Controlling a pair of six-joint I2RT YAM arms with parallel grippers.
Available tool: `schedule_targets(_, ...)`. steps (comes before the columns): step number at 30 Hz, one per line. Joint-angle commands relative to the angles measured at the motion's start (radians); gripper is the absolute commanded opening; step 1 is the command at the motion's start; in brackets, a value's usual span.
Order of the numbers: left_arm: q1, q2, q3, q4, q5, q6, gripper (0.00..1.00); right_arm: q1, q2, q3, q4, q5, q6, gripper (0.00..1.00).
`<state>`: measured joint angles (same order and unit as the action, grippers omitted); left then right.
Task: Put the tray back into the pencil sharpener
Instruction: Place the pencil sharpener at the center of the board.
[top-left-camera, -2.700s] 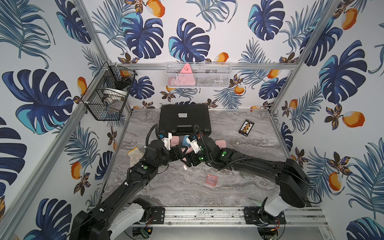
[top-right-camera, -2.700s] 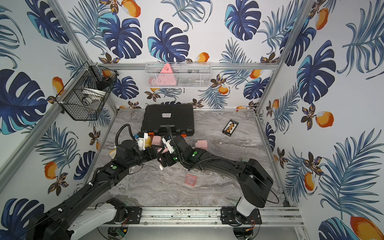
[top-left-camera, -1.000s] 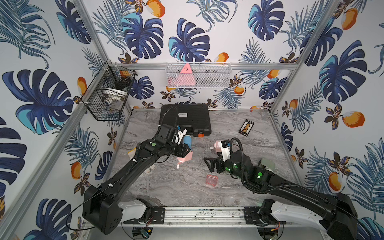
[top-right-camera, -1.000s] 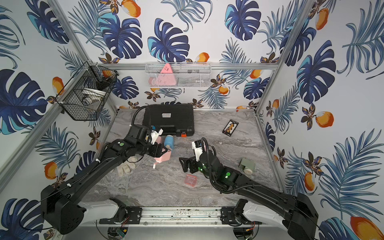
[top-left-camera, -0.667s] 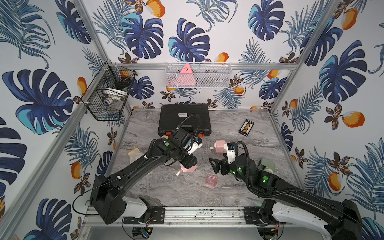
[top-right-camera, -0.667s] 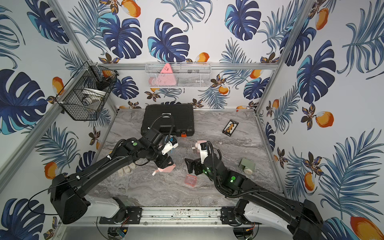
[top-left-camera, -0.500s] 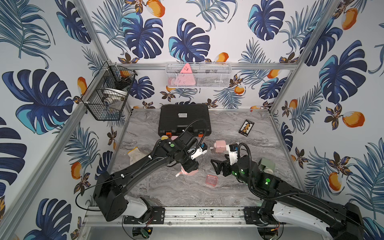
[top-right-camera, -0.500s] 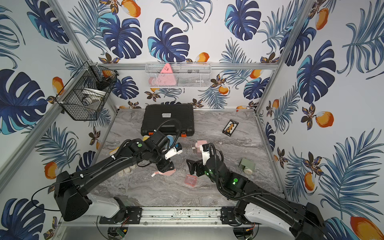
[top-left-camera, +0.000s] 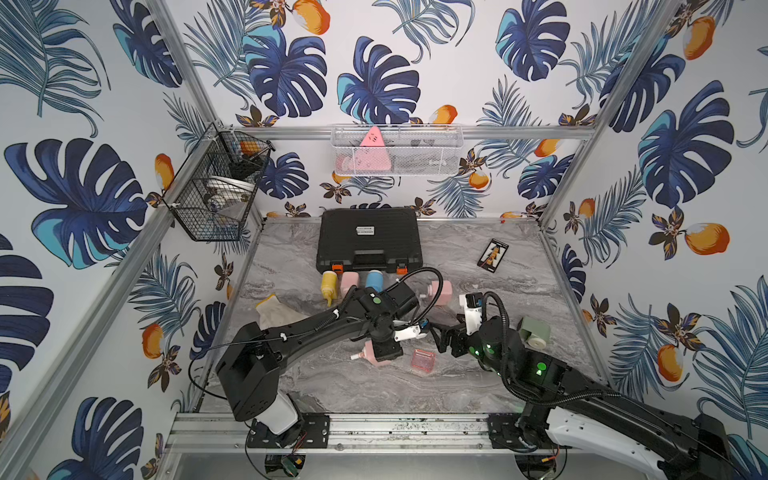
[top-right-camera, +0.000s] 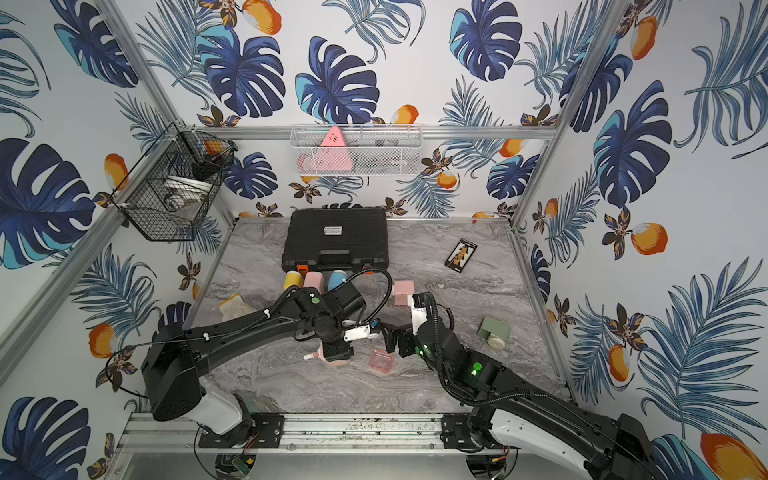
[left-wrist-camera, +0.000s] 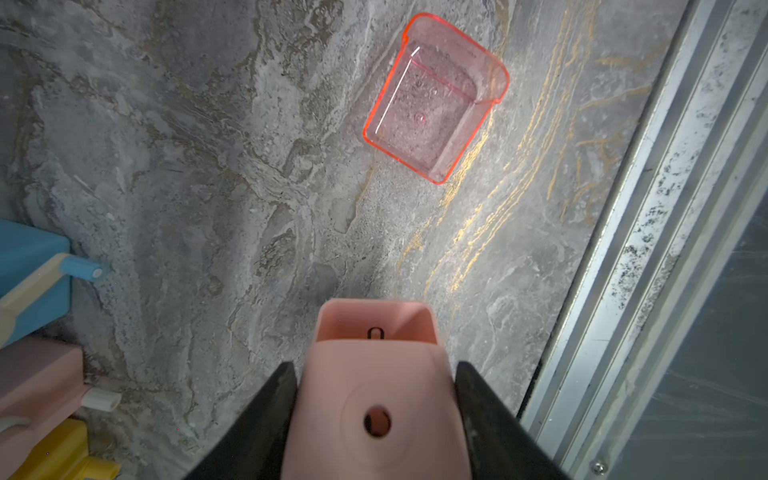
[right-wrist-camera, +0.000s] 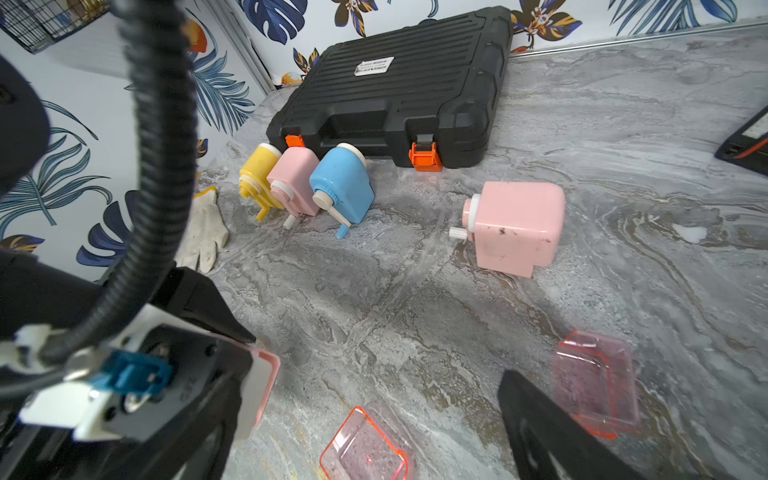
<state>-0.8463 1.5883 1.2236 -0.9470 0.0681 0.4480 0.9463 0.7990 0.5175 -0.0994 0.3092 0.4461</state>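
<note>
Nearest the rail I've got the tray (top-left-camera: 423, 359), clear pink, lying open side up on the marble table (top-left-camera: 332, 386) and touching nothing. At its 9 o'clock the L gripper (left-wrist-camera: 374, 368) is clamped on the pink pencil sharpener (left-wrist-camera: 376, 415), approx half spread, w/ one black finger flat on each side. The sharpener's empty slot faces the tray across a strip of bare table. I can't tell if the sharpener rests on the table or hangs just off it. At the tray's 1 o'clock the R gripper (top-left-camera: 444, 338) is spread wide w/ nothing in it, near the tray but apart. The R wrist view shows a 2nd tray (right-wrist-camera: 598, 386) past one finger; the top views hide it. Further out at 3 o'clock sits a green object (top-left-camera: 534, 332). A loose pink sharpener (top-left-camera: 440, 291) lies at 12 and a glove (top-left-camera: 270, 309) at 10. At 11 stand three sharpeners in a row: yellow (top-left-camera: 328, 282), pink (top-left-camera: 350, 281), blue (top-left-camera: 374, 279). Behind them at 12 is a black case (top-left-camera: 370, 249) w/ a white label (top-left-camera: 364, 230), text too small to read. At 1 lies a black card (top-left-camera: 493, 254) w/ orange print, also unreadable.
</note>
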Motion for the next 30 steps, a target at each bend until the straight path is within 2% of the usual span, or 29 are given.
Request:
schedule_targets(1, -0.008, 0.024, -0.002, -0.012, -0.008, 0.045, 0.47, 0.0, -0.001, -0.002, 0.017, -0.011, 0.018, 0.99)
schedule_targets(11, -0.023, 0.106, 0.006, -0.016, -0.027, 0.051, 0.47, 0.0, -0.011, 0.0, 0.006, -0.026, 0.017, 0.99)
schedule_targets(20, -0.024, 0.142, 0.005, -0.01, -0.022, 0.05, 0.52, 0.0, -0.032, -0.004, -0.012, -0.016, 0.02, 0.99)
schedule_targets(25, -0.024, 0.148, -0.007, -0.001, -0.017, 0.05, 0.57, -0.001, -0.057, -0.005, -0.029, 0.005, 0.025, 0.99)
schedule_targets(30, -0.023, 0.151, -0.007, 0.007, -0.024, 0.049, 0.68, 0.0, -0.076, -0.007, -0.04, 0.02, 0.029, 0.99)
